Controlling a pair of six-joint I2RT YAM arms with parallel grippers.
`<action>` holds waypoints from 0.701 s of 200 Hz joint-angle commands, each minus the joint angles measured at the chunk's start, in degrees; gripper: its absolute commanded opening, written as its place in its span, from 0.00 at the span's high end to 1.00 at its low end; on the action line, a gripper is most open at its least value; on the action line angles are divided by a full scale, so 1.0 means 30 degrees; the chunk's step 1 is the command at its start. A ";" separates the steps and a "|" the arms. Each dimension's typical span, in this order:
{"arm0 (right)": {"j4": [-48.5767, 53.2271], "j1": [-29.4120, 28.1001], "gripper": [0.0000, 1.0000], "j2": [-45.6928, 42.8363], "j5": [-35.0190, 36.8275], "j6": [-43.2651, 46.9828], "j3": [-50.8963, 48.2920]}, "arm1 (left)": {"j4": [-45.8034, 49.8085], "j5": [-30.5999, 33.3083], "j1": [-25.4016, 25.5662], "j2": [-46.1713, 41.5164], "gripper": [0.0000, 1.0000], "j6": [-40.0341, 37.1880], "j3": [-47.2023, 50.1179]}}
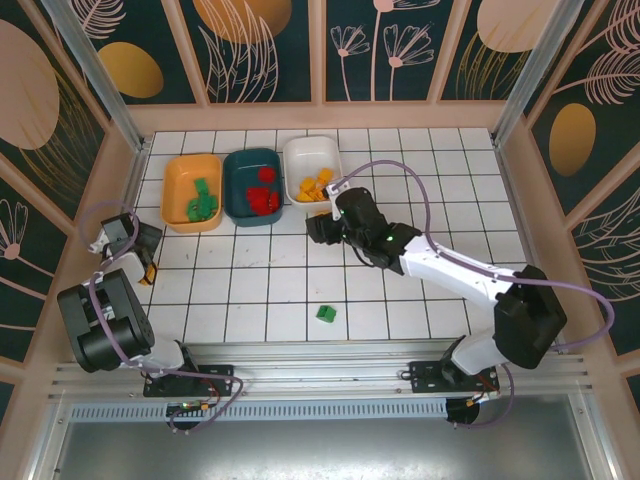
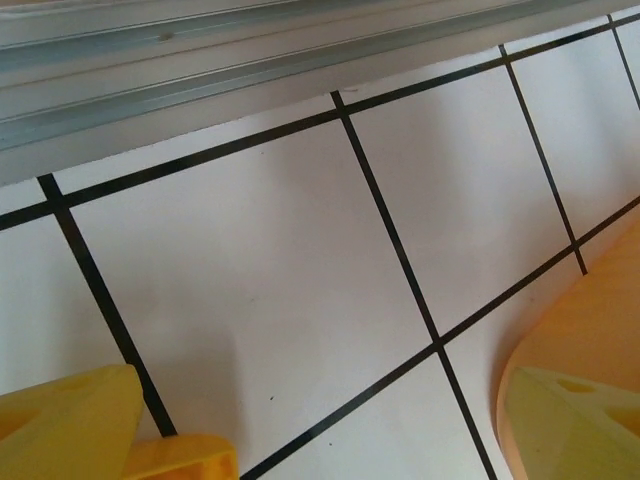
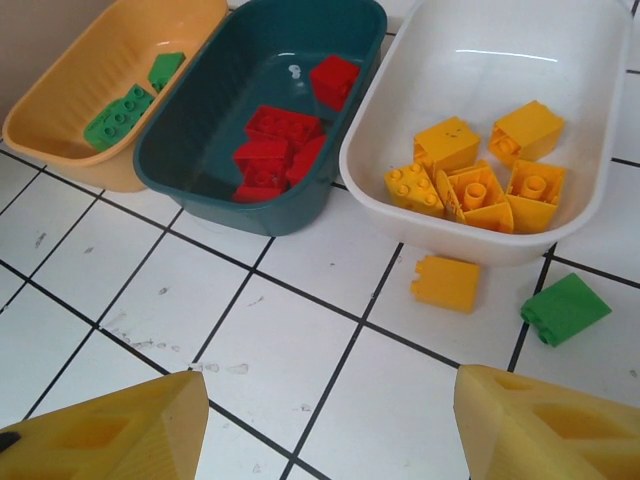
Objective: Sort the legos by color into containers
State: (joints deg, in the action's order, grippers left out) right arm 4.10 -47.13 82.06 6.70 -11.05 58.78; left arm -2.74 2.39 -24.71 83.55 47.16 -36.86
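From above, three trays sit in a row at the far side of the tiled table: the orange tray on the left with green bricks in it, the teal tray in the middle with red bricks, and the white tray on the right with yellow bricks. The right gripper hangs just in front of the white tray, and from up here I cannot tell how its jaws stand. A loose green brick lies alone on the near tiles, well apart from the trays. The left gripper sits low at the left edge, near the orange tray's front corner. Over to the left wrist: the left gripper is spread wide with bare tile between its yellow fingers. An orange tray rim curves in at the right and an aluminium rail runs across the top. Now the right wrist: the right gripper is spread too, with nothing between its fingers. Ahead, a stray yellow brick lies on the tiles just beside the white tray, with a second green brick near it. One boxed yellow brick bears tiny dark marks, too small to read.
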 commanded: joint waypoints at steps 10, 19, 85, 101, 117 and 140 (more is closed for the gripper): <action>0.0057 -0.0138 0.33 -0.0980 0.0726 -0.0100 -0.0469 | -0.0875 -0.1849 -0.0106 -0.0579 0.08 -0.0078 0.0661; 0.0025 -0.0147 0.33 -0.1043 0.0788 -0.0057 -0.0463 | -0.0862 -0.2108 -0.0084 -0.0681 0.09 0.0059 0.0960; -0.0455 -0.0188 0.33 -0.0888 0.0704 0.0157 -0.0463 | -0.0306 -0.4767 -0.0083 -0.4512 0.14 0.1164 0.3268; -0.0818 -0.0153 0.33 -0.0807 0.0828 0.0271 -0.0595 | -0.0127 -0.5564 0.0076 -0.5339 0.15 0.1215 0.3787; -0.1213 -0.0138 0.33 -0.0697 0.0905 0.0311 -0.0711 | -0.0120 -0.6562 0.0166 -0.5812 0.15 0.1208 0.4386; -0.2151 0.0021 0.33 -0.0644 0.0807 0.0269 -0.1256 | 0.0123 -0.7913 0.0464 -0.6538 0.16 0.0954 0.5185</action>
State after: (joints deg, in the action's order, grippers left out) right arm 2.11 -47.24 80.40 7.73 -10.81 56.90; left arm -4.45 -15.31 -24.29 65.87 50.02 -23.90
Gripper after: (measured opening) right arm 0.669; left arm 0.843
